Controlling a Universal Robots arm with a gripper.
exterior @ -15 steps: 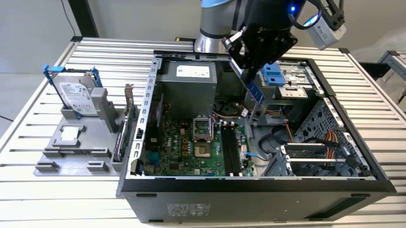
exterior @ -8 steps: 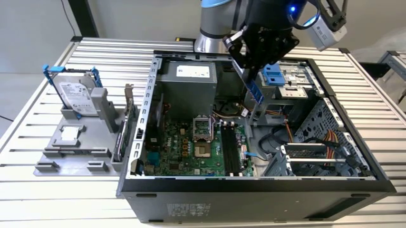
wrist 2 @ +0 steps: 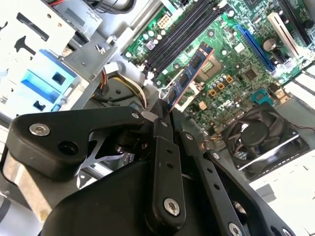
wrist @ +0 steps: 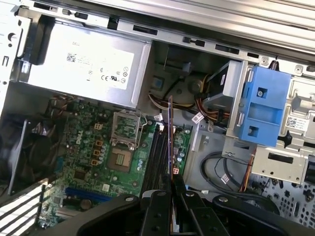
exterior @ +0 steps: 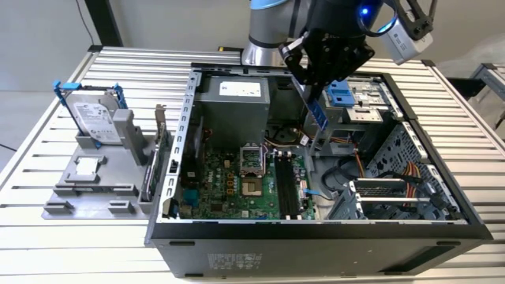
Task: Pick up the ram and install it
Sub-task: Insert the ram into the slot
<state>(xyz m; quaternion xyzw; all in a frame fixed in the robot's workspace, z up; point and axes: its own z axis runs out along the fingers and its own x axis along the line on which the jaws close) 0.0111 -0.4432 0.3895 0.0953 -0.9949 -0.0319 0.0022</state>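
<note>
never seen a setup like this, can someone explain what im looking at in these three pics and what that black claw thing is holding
It is a robot arm working over an open computer case that lies on a slatted metal table. The exterior view is taken from a camera off the arm and shows the whole scene. Both wrist views come from cameras riding on the arm, looking down past the gripper into the case.

The black claw is the gripper. Its fingers are shut on the ram, a thin dark-blue memory strip, held on edge above the green motherboard; it is not yet in a slot.

On the exterior view's left, a grey stand on the table holds a silver hard drive with blue rails.
</note>
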